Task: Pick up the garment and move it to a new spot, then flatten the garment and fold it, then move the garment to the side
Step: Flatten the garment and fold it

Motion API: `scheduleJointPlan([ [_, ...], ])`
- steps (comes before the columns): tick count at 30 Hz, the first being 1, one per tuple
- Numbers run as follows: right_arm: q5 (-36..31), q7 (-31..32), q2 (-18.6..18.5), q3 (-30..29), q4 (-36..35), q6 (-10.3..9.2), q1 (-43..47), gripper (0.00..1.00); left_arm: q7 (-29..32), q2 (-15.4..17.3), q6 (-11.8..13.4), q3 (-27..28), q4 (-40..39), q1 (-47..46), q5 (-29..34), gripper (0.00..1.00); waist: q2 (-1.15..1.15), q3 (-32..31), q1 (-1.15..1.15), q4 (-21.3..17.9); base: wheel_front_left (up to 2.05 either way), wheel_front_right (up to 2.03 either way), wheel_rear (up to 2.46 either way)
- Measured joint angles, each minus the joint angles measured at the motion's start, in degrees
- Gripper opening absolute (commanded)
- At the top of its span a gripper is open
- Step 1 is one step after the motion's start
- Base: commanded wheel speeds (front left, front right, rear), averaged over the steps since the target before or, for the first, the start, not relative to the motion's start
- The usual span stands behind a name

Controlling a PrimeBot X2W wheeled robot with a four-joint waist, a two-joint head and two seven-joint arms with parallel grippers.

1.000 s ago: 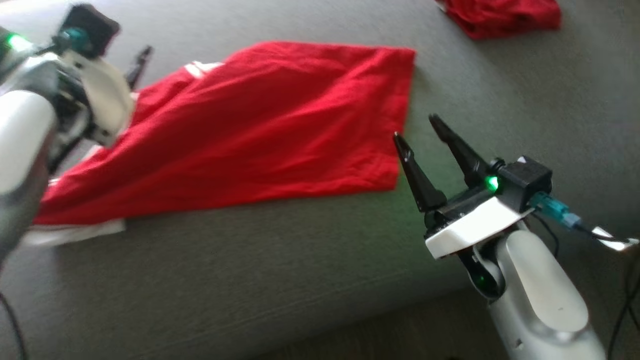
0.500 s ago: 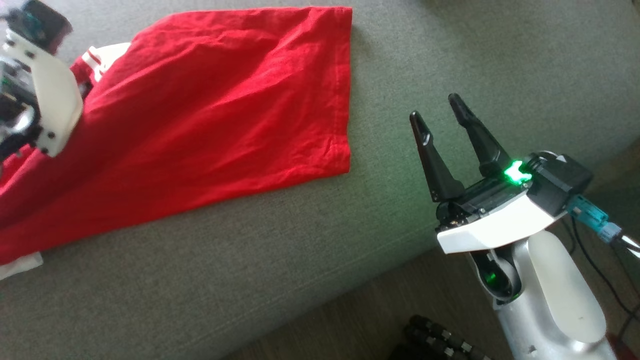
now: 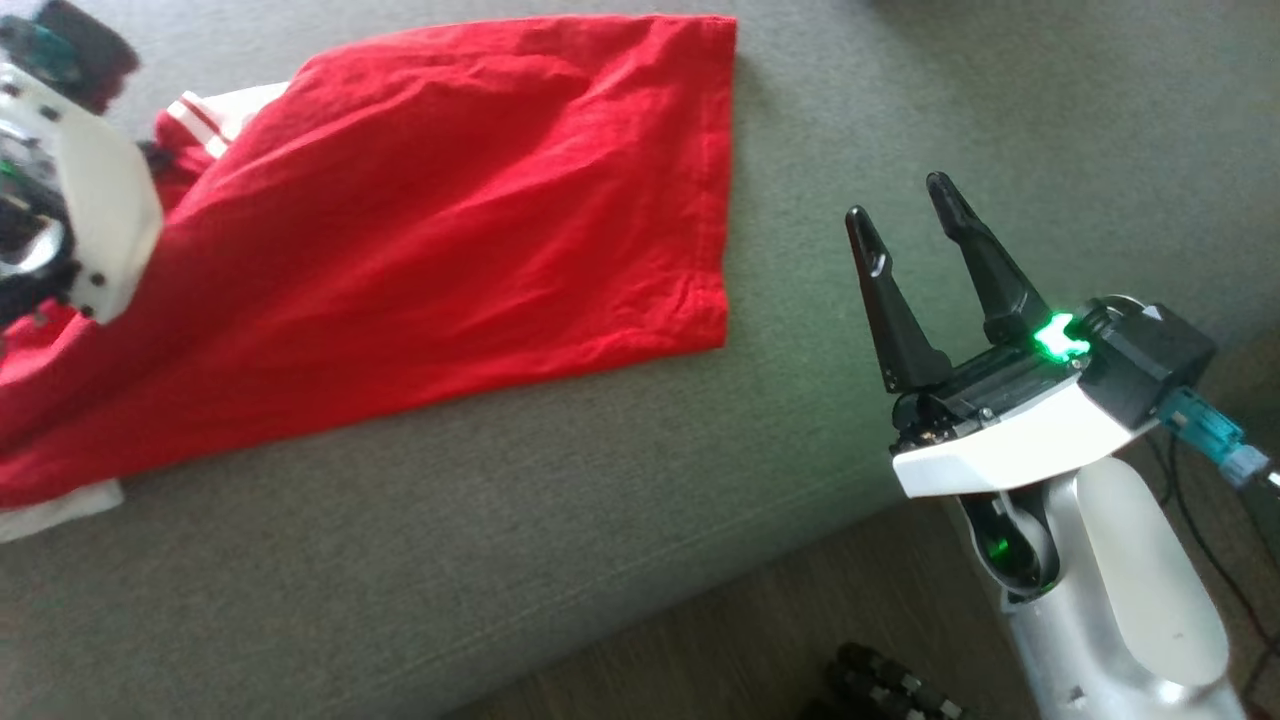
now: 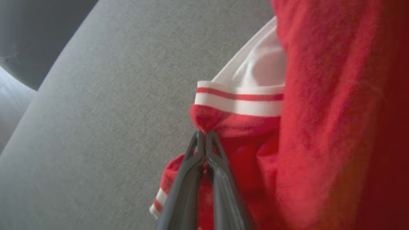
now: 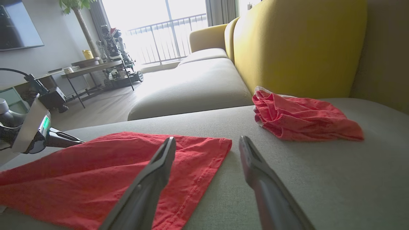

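A red garment (image 3: 450, 230) with white, red-striped cuffs (image 4: 239, 102) lies mostly spread out on the grey sofa seat (image 3: 500, 560). In the left wrist view my left gripper (image 4: 204, 135) is shut, and its tips pinch a fold of red fabric just below a striped cuff. The head view has that arm's white wrist housing (image 3: 95, 220) over the garment's left end. My right gripper (image 3: 900, 200) hovers open to the right of the garment's hem, apart from it and holding nothing. From the right wrist view, the right gripper (image 5: 207, 140) points at the garment's (image 5: 96, 169) right corner.
A second crumpled red cloth (image 5: 303, 121) lies farther back on the seat, against the yellow backrest (image 5: 297, 41). The seat's front edge runs diagonally at the lower right, with brown floor (image 3: 700, 650) and a dark ribbed object (image 3: 880, 685) beyond it.
The head camera has shifted, so the whole picture moved. My left gripper has shut on the garment beside its striped cuff. The right gripper stays open in about the same pose.
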Motion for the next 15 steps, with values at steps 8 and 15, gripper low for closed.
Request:
scheduleJointPlan([
  [8, -1.0, 0.0, 0.0, -0.2, -0.3, 0.00, 1.4, 1.00, -5.9, 0.0, 5.7, 4.4, 6.2, -0.1, -2.4, 0.00, 0.00, -1.1, 0.00, 2.9, 0.00, 0.00, 0.00],
  [15, -1.9, 0.0, 0.0, -0.3, -0.6, 0.00, 2.0, 1.00, -11.9, -2.3, 10.9, 9.4, 11.0, 0.5, -7.1, 0.00, 0.00, -0.8, 0.00, 5.3, 0.00, 0.00, 0.00],
])
